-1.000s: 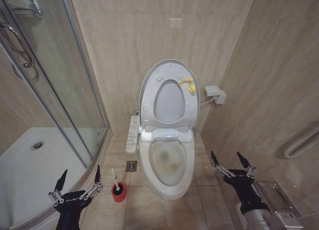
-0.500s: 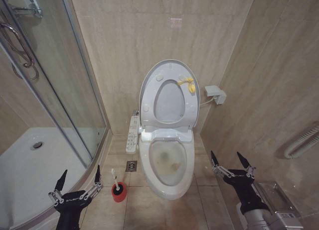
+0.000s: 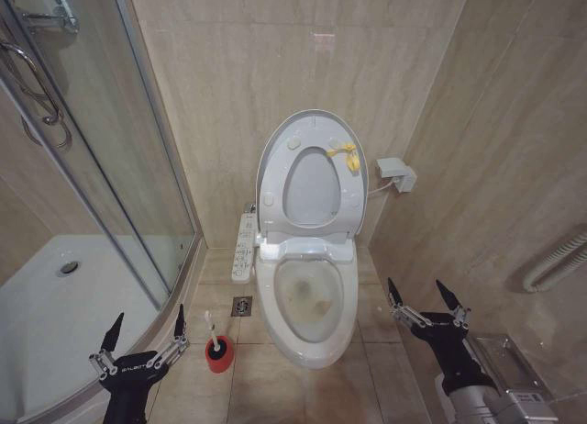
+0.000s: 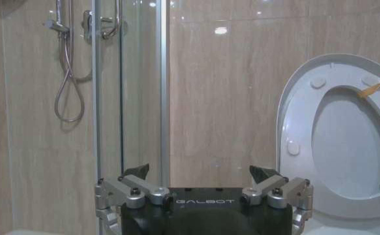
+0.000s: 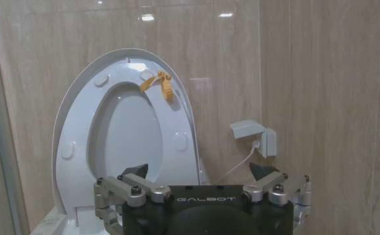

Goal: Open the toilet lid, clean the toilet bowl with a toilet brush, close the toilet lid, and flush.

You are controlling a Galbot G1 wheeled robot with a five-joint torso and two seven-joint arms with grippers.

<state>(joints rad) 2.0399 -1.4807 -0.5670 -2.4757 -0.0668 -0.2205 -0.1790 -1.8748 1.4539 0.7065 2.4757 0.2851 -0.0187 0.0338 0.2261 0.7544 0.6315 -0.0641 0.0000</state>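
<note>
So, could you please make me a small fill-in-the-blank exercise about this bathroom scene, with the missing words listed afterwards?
1. The toilet lid stands ____ against the wall.
2. The toilet brush stands in a small ____ holder on the floor.
3. The left gripper and the right gripper both have their fingers ____.
4. The stained toilet bowl lies between the holder and the ____ gripper.

Missing words: raised; red; open; right

I am in a small beige-tiled bathroom: a bidet-style toilet stands against the wall, a glass shower enclosure with white tray on my left.
</note>
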